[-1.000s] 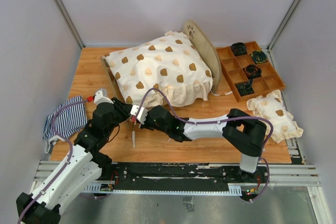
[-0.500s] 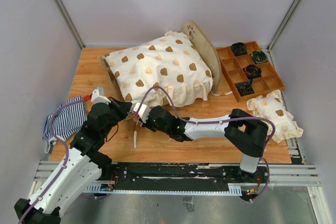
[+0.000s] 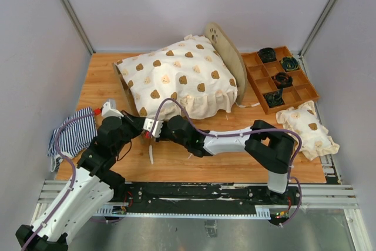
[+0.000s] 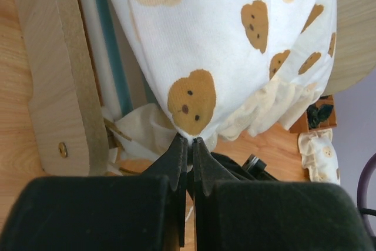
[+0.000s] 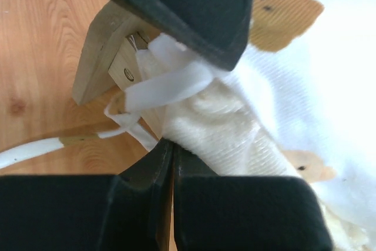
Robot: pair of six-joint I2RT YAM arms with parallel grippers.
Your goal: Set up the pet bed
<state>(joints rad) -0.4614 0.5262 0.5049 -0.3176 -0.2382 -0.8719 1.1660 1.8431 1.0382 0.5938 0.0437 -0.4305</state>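
Your left claw (image 4: 187,144) is pressed together on the near corner of the bear-print quilt (image 4: 235,39), nipping the tip of the cloth just below a bear face. Your right claw (image 5: 168,151) is pressed tight too, its tips against the cream frill (image 5: 217,121) at the quilt's edge; whether any cloth sits between them you cannot tell. The pet bed (image 3: 231,57) stands at the far middle of the desk (image 3: 100,83), the quilt heaped over it, its headboard on the right.
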